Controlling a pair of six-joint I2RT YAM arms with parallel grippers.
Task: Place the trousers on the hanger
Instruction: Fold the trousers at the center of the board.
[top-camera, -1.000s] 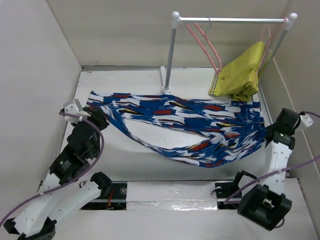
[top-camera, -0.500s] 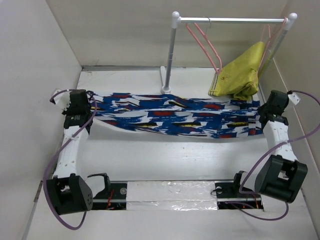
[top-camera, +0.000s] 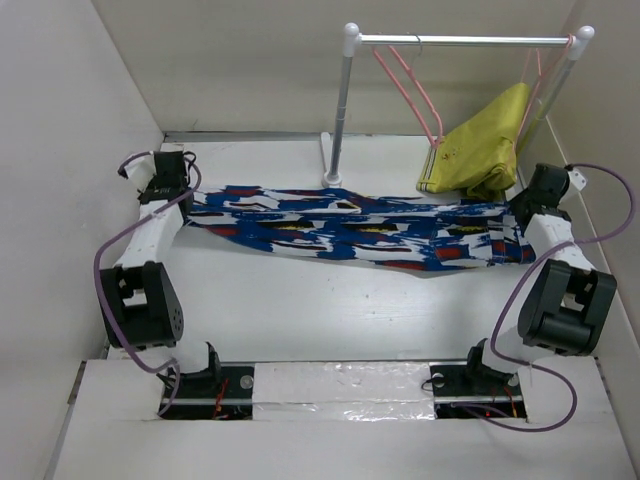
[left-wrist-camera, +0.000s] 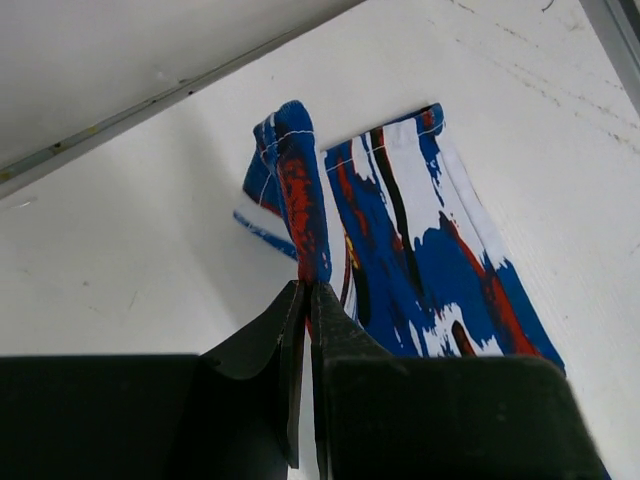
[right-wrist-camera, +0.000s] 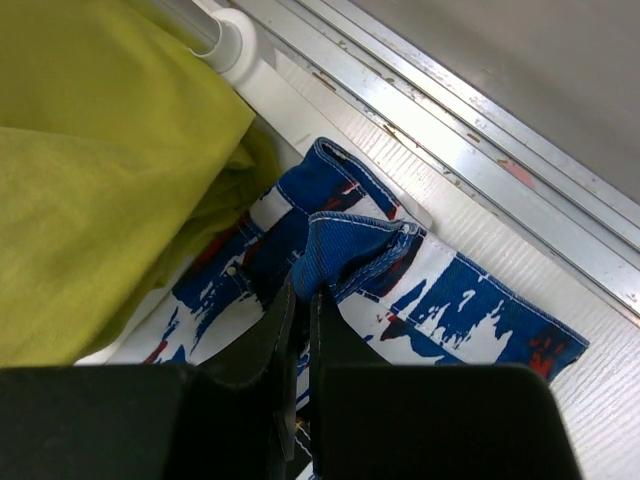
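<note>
Two end effectors grip the bright blue splash-patterned fabric trousers (top-camera: 360, 225) stretched across the white table (top-camera: 300, 310): left end effector (left-wrist-camera: 305, 290) clenched at 9 o'clock, right end effector (right-wrist-camera: 300, 290) at 3 o'clock. Thin pink triangular hanger (top-camera: 402, 92) hangs at 1 o'clock.

Bright, even light; soft shadows.

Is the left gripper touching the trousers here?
Touching. The left wrist view shows the left gripper shut on a bunched edge of the trousers.
</note>
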